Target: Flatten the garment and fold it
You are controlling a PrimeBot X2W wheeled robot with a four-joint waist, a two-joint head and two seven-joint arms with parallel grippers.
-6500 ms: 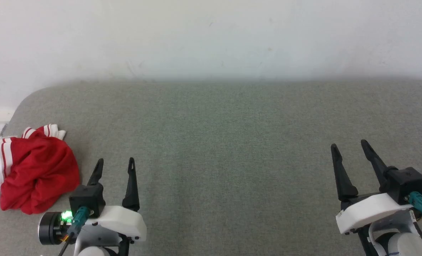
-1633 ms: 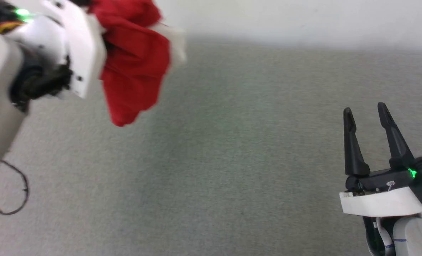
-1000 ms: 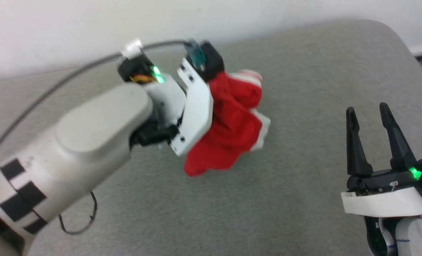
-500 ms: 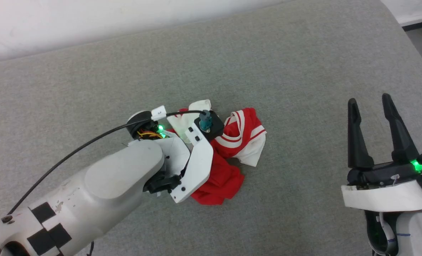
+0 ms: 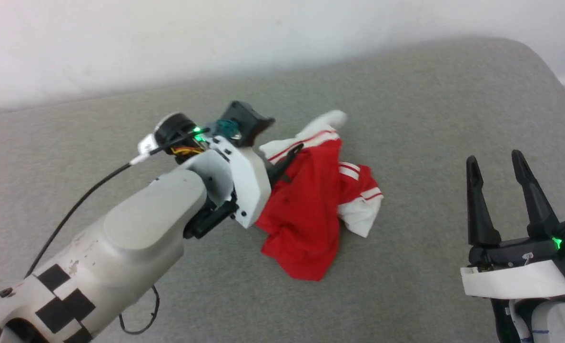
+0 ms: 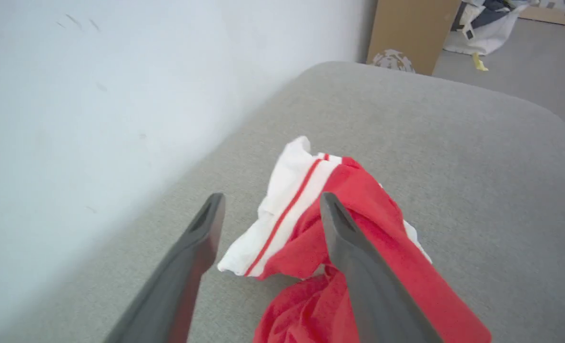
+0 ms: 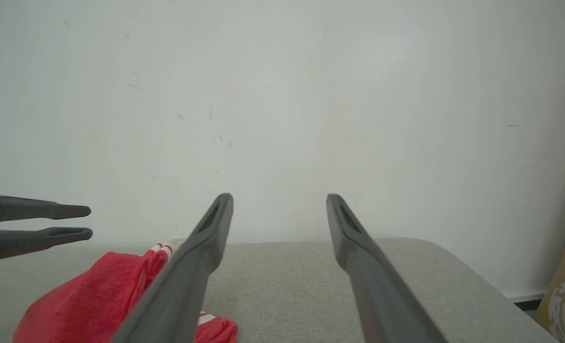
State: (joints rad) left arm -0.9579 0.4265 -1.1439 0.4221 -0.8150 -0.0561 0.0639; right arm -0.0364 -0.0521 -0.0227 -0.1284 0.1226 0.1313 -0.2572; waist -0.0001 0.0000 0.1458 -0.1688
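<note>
One grey fabric-covered padded surface [image 5: 406, 95] is seen, with one crumpled red jersey T-shirt with white striped sleeves [image 5: 306, 209] laid inside its far edge, short of the rounded right corner. A brown cardboard box [image 6: 411, 33] beyond that corner is added by the left wrist view. Two grippers are counted. The left gripper [image 6: 269, 197] is spread over the shirt, released. The right gripper [image 5: 493, 157] is spread and empty, well apart from it.

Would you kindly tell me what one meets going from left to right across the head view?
The left forearm with black checker marks → the crumpled red-and-white jersey → the right pincer, open.
</note>
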